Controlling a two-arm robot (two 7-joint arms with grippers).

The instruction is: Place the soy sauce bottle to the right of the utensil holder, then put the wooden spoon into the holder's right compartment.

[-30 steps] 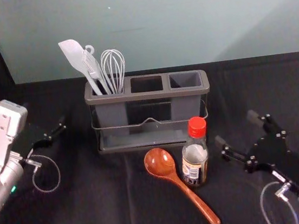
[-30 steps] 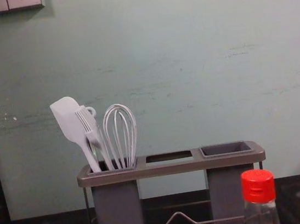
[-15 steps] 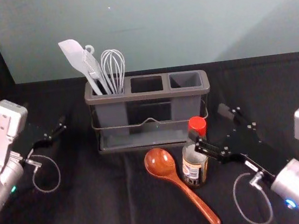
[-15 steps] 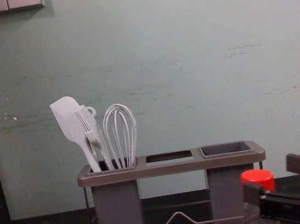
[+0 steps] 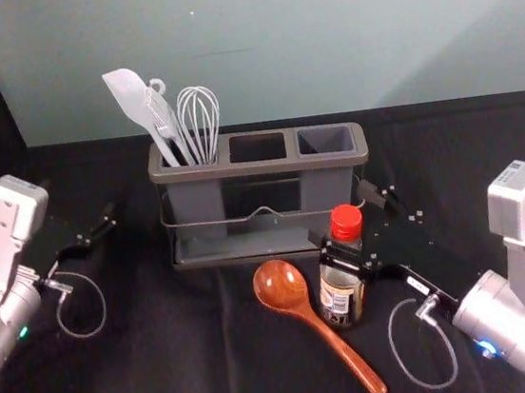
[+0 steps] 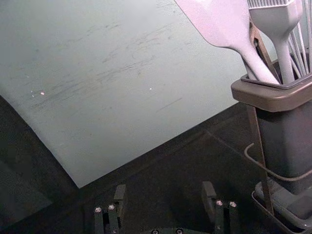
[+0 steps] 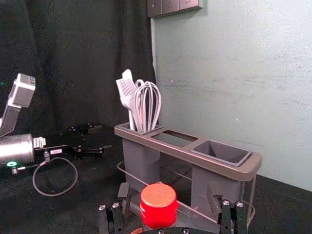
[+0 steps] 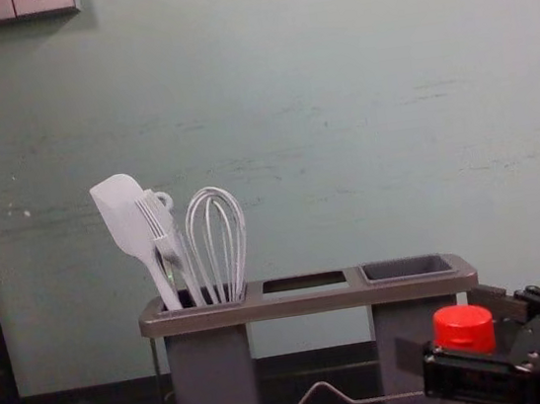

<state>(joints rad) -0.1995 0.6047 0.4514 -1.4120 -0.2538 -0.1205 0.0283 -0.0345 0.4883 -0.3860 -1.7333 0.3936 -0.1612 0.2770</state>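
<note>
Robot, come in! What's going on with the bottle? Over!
Right gripper open around bottle, not gripping yet. Left gripper open, left of holder. Spoon close on bottle's left, might get bumped. Over.

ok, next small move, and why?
Probably close the right claw on the soy sauce bottle: its fingers stand open either side of the red cap, gaps showing, and the bottle is upright in front of the utensil holder, not to its right.

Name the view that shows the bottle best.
The head view: the bottle's cap, label and base all show. The chest view shows mainly the cap; the right wrist view, the cap between the right gripper's open fingers.
</note>
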